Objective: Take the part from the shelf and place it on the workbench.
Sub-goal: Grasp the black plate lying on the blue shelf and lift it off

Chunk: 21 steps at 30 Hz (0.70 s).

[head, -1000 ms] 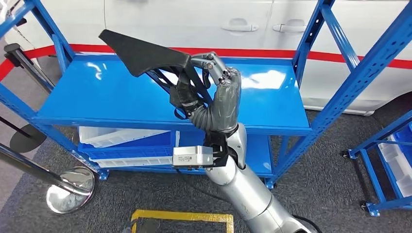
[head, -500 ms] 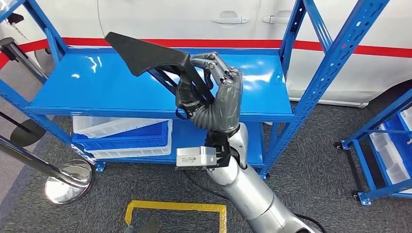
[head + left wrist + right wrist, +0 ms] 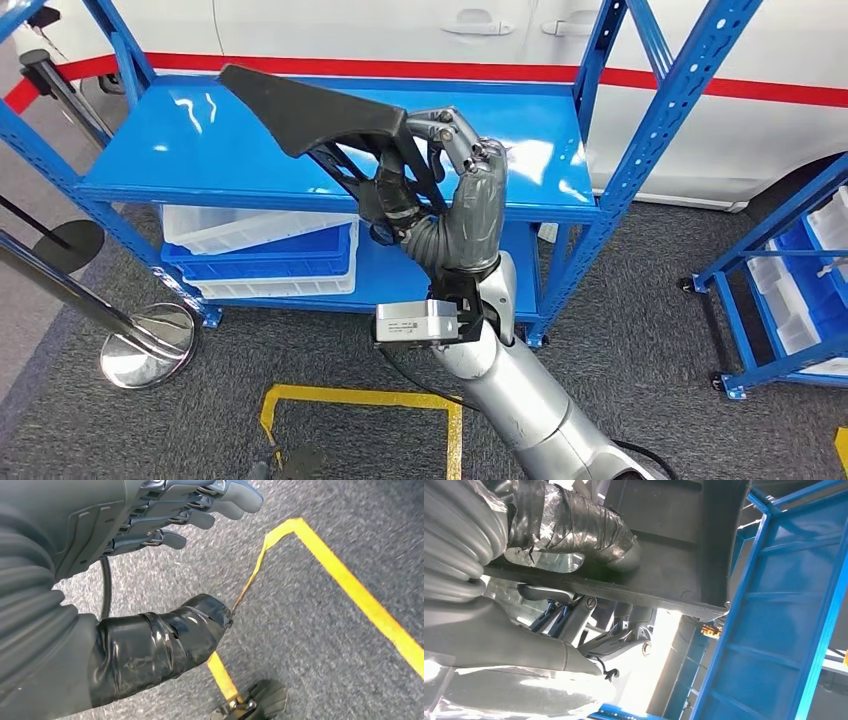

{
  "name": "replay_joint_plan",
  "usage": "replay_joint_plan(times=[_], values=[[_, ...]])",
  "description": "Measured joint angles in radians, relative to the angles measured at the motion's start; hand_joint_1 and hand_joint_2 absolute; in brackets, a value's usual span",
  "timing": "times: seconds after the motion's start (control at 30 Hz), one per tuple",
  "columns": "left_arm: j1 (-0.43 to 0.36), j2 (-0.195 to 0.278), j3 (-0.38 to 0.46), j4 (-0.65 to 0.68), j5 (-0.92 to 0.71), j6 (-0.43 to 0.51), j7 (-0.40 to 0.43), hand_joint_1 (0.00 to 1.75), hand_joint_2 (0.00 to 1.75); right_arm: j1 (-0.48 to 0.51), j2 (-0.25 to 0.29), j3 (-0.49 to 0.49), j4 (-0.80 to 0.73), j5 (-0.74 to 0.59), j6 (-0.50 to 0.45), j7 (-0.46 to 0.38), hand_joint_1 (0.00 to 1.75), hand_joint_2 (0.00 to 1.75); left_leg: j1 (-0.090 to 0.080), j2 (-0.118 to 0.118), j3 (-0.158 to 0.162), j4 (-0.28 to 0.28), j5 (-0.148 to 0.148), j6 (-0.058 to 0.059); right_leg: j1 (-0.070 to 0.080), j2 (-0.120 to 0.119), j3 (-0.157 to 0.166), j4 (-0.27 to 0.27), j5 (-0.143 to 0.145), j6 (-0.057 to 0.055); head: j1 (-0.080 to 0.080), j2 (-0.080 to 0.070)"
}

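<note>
The view has pulled back from the blue shelf (image 3: 200, 150), so the robot seems to be backing away. The right robot hand (image 3: 440, 190) grips the black part (image 3: 310, 115), held clear above the shelf's front edge. The left robot hand (image 3: 165, 515) hangs spread, holding nothing. The carry to the workbench seems under way.

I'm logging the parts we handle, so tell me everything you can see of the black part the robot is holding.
The black part is matt and looks like moulded plastic: a broad, flat, roughly triangular panel tapering to a point, with thin ribs or struts beneath. The right hand grips it at the end away from the point, thumb pressed against the underside. It is held tilted above the top blue shelf, clear of it, touching nothing but the hand. Its far underside is hidden.
</note>
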Motion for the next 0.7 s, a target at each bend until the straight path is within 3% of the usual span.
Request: replay_joint_plan(times=[0.07, 0.13, 0.17, 0.23, 0.3, 0.33, 0.37, 0.4, 0.47, 0.53, 0.57, 0.6, 0.67, 0.7], values=[[0.002, 0.0, 0.0, 0.0, 0.001, 0.001, 0.0, 0.0, 1.75, 0.0, -0.001, 0.0, 0.0, -0.001, 0.0, 0.0, 1.75, 1.75, 0.0, -0.002, -0.016, 0.016, 0.011, -0.014, 0.006, 0.003, 0.027, -0.051, -0.027, -0.013, 0.001, 0.0], [0.004, 0.0, 0.0, 0.0, 0.002, 0.001, 0.001, 0.0, 1.75, 0.0, -0.002, 0.001, 0.001, -0.003, 0.0, -0.001, 1.75, 1.75, 0.003, -0.004, -0.022, 0.015, 0.025, -0.026, 0.007, 0.003, 0.014, -0.05, -0.018, -0.037, 0.002, 0.0], [0.005, 0.0, 0.0, 0.0, 0.002, 0.001, 0.002, 0.0, 1.75, 0.0, -0.002, 0.001, 0.001, -0.005, 0.0, -0.002, 1.75, 1.75, 0.005, -0.004, -0.028, 0.02, 0.016, -0.031, 0.007, 0.002, 0.006, -0.049, -0.009, -0.048, 0.001, 0.0], [0.005, 0.0, 0.0, 0.0, 0.002, 0.001, 0.004, 0.0, 1.75, -0.001, -0.002, 0.001, 0.002, -0.011, 0.001, -0.002, 1.75, 1.75, 0.008, -0.005, -0.051, 0.079, -0.058, -0.037, 0.005, -0.001, -0.018, -0.052, 0.014, -0.066, -0.002, 0.0], [0.005, 0.0, 0.0, 0.0, 0.003, 0.001, 0.005, 0.0, 1.75, -0.001, -0.001, 0.001, 0.002, -0.019, 0.001, -0.003, 1.75, 1.75, 0.008, -0.005, -0.078, 0.2, -0.158, -0.04, 0.009, -0.001, -0.045, -0.052, 0.037, -0.073, -0.004, 0.0], [0.005, 0.0, 0.0, 0.0, 0.004, 0.001, 0.006, 0.0, 1.75, -0.001, -0.001, 0.001, 0.002, -0.023, 0.001, -0.004, 1.75, 1.75, 0.008, -0.005, -0.084, 0.258, -0.183, -0.04, 0.012, -0.001, -0.06, -0.052, 0.048, -0.074, -0.004, 0.0], [0.005, 0.0, 0.0, 0.0, 0.004, 0.001, 0.006, 0.0, 1.75, -0.001, -0.001, 0.001, 0.002, -0.027, 0.001, -0.006, 1.75, 1.75, 0.007, -0.005, -0.081, 0.296, -0.184, -0.038, 0.015, -0.001, -0.074, -0.051, 0.059, -0.075, -0.004, 0.0], [0.005, 0.0, 0.0, 0.0, 0.005, 0.001, 0.006, 0.0, 1.75, -0.001, -0.001, 0.002, 0.002, -0.032, 0.001, -0.007, 1.75, 1.75, 0.006, -0.005, -0.064, 0.306, -0.165, -0.033, 0.018, -0.001, -0.089, -0.051, 0.069, -0.075, -0.004, 0.0], [0.004, 0.0, 0.0, 0.0, 0.007, 0.001, 0.007, 0.0, 1.75, -0.001, -0.001, 0.002, 0.002, -0.037, 0.001, -0.009, 1.75, 1.75, -0.001, -0.007, 0.017, 0.231, -0.119, -0.015, 0.024, -0.001, -0.113, -0.051, 0.09, -0.074, -0.004, 0.0], [0.0, 0.001, 0.0, 0.0, 0.008, 0.001, 0.006, 0.0, 1.75, -0.002, -0.001, 0.002, 0.001, -0.041, 0.001, -0.01, 1.75, 1.75, -0.013, -0.009, 0.126, 0.088, -0.132, 0.003, 0.025, -0.002, -0.125, -0.053, 0.108, -0.067, -0.003, 0.0], [-0.002, 0.001, 0.0, 0.0, 0.009, 0.001, 0.006, 0.0, 1.75, -0.002, -0.002, 0.002, 0.001, -0.043, 0.001, -0.01, 1.75, 1.75, -0.018, -0.01, 0.158, 0.035, -0.144, 0.007, 0.023, -0.003, -0.126, -0.056, 0.116, -0.062, -0.003, 0.0], [-0.003, 0.001, 0.0, 0.0, 0.01, 0.001, 0.006, 0.0, 1.75, -0.004, -0.002, 0.002, 0.0, -0.047, 0.001, -0.011, 1.75, 1.75, -0.023, -0.011, 0.173, 0.003, -0.153, 0.009, 0.02, -0.004, -0.126, -0.062, 0.126, -0.055, -0.004, 0.0], [-0.002, 0.0, 0.0, 0.0, 0.012, 0.0, 0.006, 0.0, 1.75, -0.005, -0.004, 0.002, 0.001, -0.051, 0.001, -0.011, 1.75, 1.75, -0.025, -0.01, 0.166, -0.018, -0.131, 0.011, 0.016, -0.004, -0.127, -0.075, 0.142, -0.043, -0.006, 0.0], [-0.001, -0.001, 0.0, 0.0, 0.013, 0.0, 0.006, 0.0, 1.75, -0.005, -0.006, 0.003, 0.002, -0.052, 0.001, -0.011, 1.75, 1.75, -0.023, -0.008, 0.162, -0.028, -0.118, 0.014, 0.016, -0.003, -0.131, -0.073, 0.133, -0.037, -0.006, 0.0]])
